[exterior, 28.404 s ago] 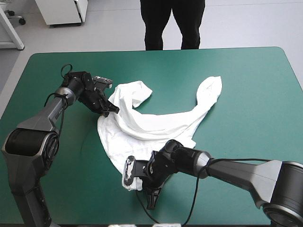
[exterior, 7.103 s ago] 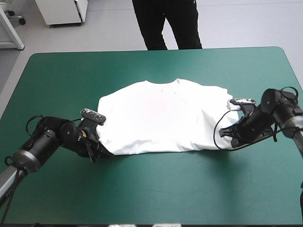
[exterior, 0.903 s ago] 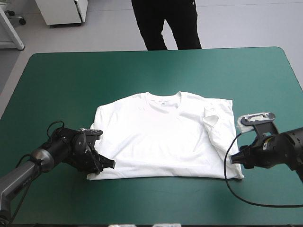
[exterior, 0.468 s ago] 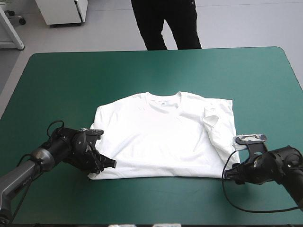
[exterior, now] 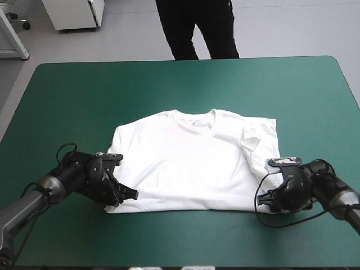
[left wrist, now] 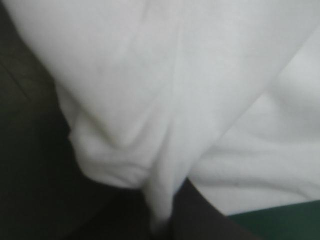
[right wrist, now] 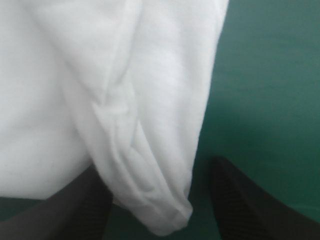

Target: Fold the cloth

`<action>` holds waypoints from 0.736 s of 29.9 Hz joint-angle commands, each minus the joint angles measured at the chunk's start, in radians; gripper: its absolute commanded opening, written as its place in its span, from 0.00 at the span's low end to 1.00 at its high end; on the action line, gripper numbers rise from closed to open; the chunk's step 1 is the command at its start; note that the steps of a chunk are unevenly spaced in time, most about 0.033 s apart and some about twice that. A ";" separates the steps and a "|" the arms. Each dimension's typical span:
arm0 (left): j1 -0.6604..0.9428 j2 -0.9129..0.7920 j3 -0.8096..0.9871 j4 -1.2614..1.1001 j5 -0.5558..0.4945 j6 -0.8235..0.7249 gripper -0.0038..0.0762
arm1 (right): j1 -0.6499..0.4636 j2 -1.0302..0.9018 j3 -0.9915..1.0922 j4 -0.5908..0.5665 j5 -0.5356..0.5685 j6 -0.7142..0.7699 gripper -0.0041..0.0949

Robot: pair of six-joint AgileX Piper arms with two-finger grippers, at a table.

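Cloth lies at the table's middle: the white short-sleeved T-shirt [exterior: 191, 163] is spread flat on the teal-green cover [exterior: 169, 84], with its collar toward the far edge and its right sleeve [exterior: 250, 138] turned in over the chest. In the high view the left gripper [exterior: 130, 194] sits low at the shirt's near left corner and the right gripper [exterior: 263, 199] at its near right corner, but neither grip can be read from there. The left wrist view settles one: a fold of white fabric runs down into the narrow gap between that gripper's fingers, which are clenched on the T-shirt. The right wrist view settles the other: the two broad black fingers [right wrist: 240, 200] stand wide apart, released. The shirt's doubled, rounded corner lies on the cover between them.
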 commanded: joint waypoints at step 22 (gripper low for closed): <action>-0.008 -0.218 -0.056 0.013 0.071 -0.018 0.04 | 0.000 -0.050 -0.186 0.027 0.164 -0.016 0.02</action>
